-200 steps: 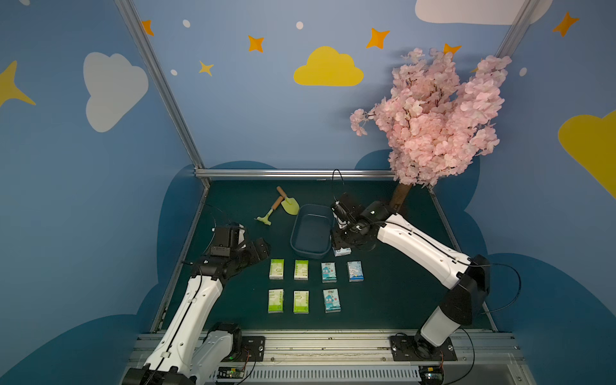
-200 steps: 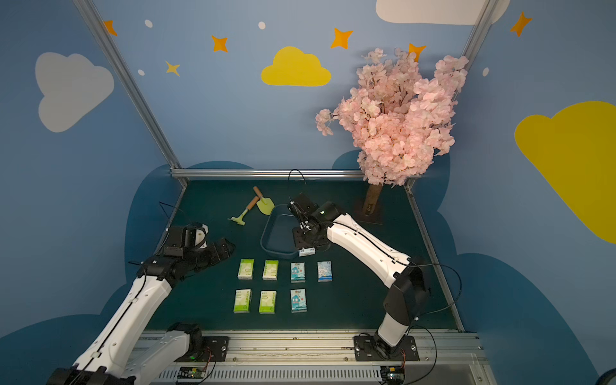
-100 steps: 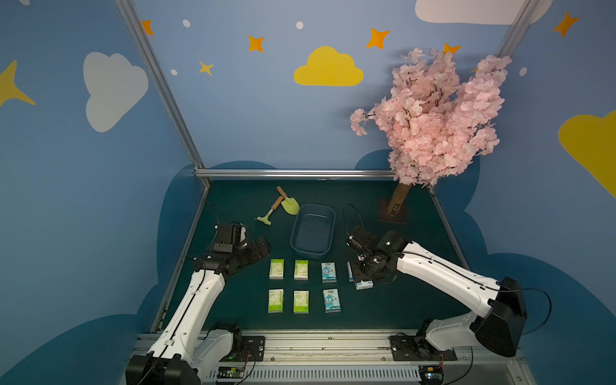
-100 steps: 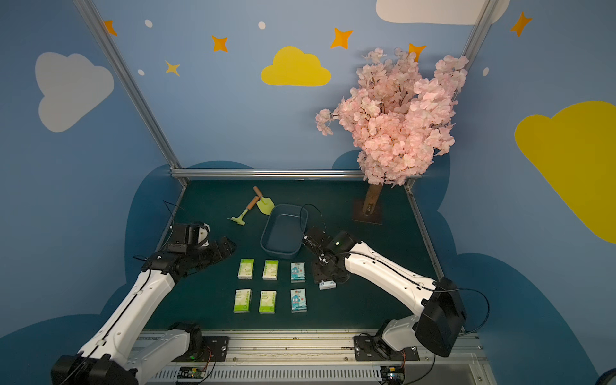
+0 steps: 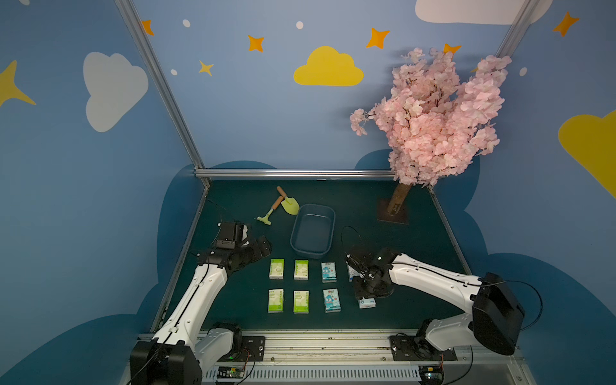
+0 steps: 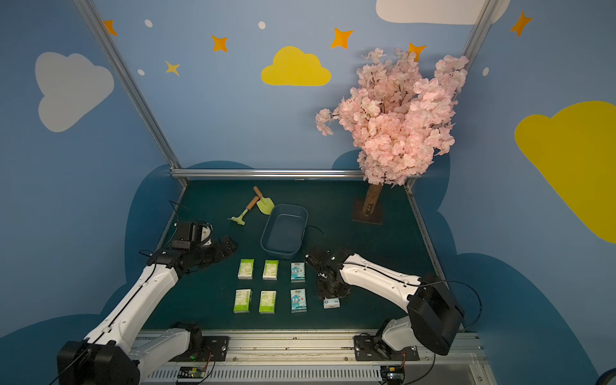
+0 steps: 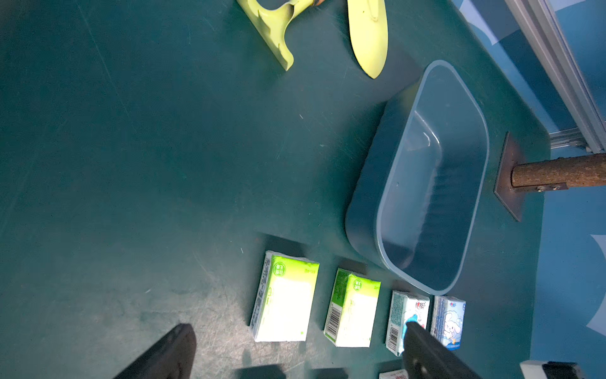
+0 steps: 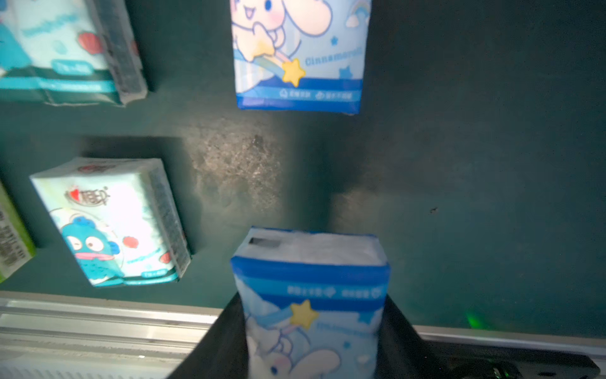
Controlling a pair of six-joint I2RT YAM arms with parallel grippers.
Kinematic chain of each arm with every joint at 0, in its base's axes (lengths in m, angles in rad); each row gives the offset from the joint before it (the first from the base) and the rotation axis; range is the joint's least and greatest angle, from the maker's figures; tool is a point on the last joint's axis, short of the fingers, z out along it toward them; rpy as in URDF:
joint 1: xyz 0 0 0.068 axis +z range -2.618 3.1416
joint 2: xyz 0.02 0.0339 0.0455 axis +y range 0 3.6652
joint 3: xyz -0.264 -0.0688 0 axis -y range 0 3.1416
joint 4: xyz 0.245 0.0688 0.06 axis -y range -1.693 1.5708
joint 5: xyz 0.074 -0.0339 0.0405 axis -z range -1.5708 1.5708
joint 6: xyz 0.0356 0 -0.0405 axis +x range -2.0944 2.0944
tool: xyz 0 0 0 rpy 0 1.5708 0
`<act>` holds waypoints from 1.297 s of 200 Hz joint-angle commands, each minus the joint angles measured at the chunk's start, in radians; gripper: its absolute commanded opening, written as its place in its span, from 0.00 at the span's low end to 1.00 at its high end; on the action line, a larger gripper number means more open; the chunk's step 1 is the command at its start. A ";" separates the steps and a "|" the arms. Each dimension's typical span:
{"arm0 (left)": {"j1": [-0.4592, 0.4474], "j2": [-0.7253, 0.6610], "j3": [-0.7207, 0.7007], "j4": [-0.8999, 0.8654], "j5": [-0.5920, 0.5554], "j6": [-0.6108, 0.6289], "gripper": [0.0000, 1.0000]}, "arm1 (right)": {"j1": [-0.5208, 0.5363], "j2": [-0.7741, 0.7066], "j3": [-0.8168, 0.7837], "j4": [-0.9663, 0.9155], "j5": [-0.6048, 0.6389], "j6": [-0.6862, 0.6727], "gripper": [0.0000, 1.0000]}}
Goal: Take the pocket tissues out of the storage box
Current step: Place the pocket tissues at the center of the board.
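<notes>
Presently right pincer [image 8: 311,331] clamps blue tissue packet [image 8: 310,262]

Robot lab booth: cloud-painted walls [image 5: 266,116], aluminium frame [image 5: 293,172], artificial tree [image 5: 433,126].

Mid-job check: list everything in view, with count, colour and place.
green tissue packets: four, green and white, block in front of the storage box.
blue tissue packets: four, light blue; three right of the green ones, one in the right gripper.
storage box: one, dull blue, mid-table, empty.
toy shovel: one, yellow-green, at the box's back-left corner.
toy rake: one, yellow-green, left of the shovel.
tree: one, pink, on brown base plate, back right.
left gripper: black, open, left of the packets.
right gripper: black, shut on a blue packet.
</notes>
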State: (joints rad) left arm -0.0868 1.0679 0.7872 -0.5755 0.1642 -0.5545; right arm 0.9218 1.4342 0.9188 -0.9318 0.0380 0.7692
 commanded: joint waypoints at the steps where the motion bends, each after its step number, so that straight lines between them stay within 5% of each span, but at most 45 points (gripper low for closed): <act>1: 0.004 0.002 0.014 0.011 0.012 0.005 1.00 | 0.006 0.038 -0.014 0.064 -0.012 0.016 0.54; 129: 0.003 0.015 0.017 0.003 0.003 0.030 1.00 | 0.011 0.159 -0.080 0.198 0.006 0.006 0.55; 259: 0.005 0.053 0.031 0.023 -0.017 0.020 1.00 | 0.004 0.053 0.025 -0.009 0.113 0.014 0.80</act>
State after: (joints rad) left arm -0.0868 1.1198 0.7986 -0.5659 0.1612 -0.5350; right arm 0.9329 1.5372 0.8860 -0.8307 0.0856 0.7822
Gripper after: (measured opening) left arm 0.999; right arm 0.783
